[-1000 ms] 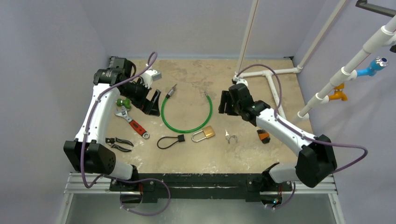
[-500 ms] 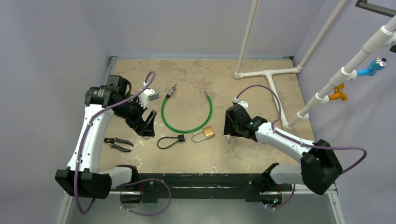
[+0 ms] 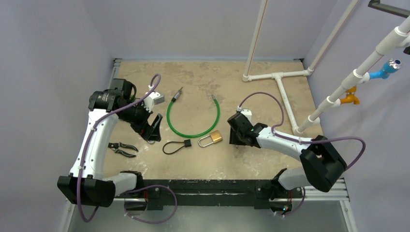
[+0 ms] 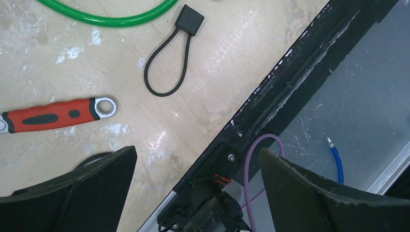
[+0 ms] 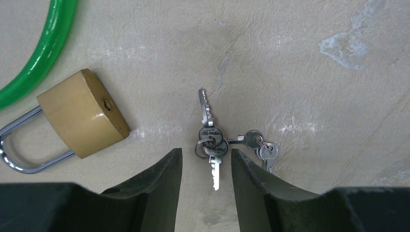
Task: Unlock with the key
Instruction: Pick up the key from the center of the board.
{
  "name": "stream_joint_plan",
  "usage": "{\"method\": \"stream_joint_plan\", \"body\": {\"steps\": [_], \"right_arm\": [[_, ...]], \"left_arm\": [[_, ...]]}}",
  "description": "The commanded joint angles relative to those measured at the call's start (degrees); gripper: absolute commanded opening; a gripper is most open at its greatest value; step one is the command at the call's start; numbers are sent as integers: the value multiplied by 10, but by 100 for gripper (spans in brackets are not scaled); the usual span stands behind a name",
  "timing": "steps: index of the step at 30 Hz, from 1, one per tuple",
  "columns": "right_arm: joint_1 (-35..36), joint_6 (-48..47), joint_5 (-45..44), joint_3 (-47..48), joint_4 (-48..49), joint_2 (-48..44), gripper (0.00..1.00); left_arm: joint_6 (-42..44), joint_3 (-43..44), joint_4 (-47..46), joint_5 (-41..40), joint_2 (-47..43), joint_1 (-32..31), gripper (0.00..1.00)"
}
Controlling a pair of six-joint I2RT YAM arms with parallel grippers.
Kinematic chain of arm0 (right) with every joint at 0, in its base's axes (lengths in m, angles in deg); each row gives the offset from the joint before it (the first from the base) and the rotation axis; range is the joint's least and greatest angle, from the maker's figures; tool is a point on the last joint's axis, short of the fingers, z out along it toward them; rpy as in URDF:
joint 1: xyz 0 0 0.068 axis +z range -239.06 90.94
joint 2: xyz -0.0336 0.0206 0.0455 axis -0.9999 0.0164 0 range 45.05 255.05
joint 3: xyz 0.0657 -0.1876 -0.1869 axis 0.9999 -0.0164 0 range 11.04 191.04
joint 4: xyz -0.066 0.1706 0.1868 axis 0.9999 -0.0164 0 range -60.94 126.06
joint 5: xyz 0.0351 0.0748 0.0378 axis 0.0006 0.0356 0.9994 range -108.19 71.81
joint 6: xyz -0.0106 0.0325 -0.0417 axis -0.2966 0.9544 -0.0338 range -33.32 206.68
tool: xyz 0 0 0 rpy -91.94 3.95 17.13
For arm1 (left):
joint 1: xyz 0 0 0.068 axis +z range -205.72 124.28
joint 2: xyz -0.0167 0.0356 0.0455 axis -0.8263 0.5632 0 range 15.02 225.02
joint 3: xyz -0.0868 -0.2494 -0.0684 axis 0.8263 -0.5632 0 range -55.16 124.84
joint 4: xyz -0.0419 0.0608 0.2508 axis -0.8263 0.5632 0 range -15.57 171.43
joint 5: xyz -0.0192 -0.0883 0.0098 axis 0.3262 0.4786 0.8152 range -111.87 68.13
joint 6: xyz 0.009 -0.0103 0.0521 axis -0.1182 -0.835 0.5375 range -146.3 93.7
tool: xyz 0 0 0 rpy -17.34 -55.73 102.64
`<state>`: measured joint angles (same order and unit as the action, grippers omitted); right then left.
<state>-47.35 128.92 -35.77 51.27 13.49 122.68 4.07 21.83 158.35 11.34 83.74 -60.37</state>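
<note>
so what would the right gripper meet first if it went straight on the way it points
Most likely the bunch of small silver keys, lying on the beige table between its fingers; depth is hard to judge.

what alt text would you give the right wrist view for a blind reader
The right end effector straddles a small bunch of silver keys lying on the beige table, jaws apart, not gripping them. A brass padlock lies to the left, its keyhole visible, with a green cable curving across the top left corner.
</note>
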Motion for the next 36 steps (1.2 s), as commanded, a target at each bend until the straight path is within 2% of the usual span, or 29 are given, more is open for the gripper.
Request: {"method": "stream_joint_plan", "body": {"steps": [1, 9, 15, 17, 24, 33, 36], "right_arm": [[1, 9, -23, 2, 37, 31, 40], [1, 3, -34, -5, 66, 61, 29], [1, 3, -35, -17, 73, 60, 5], [2, 3, -31, -17, 69, 53, 0], [8, -6, -5, -11, 50, -15, 0], [10, -81, 162, 44, 51, -110, 0], [15, -105, 230, 57, 73, -147, 0]], "left_arm": [[-11, 0, -15, 13, 2, 0, 100], [-18, 8, -16, 19, 5, 0, 100], [-14, 11, -11, 19, 3, 0, 100], [-15, 13, -11, 19, 2, -1, 100], [-16, 23, -10, 37, 0, 0, 100], [6, 19, -14, 104, -14, -1, 100], [33, 8, -25, 157, -30, -3, 100]]}}
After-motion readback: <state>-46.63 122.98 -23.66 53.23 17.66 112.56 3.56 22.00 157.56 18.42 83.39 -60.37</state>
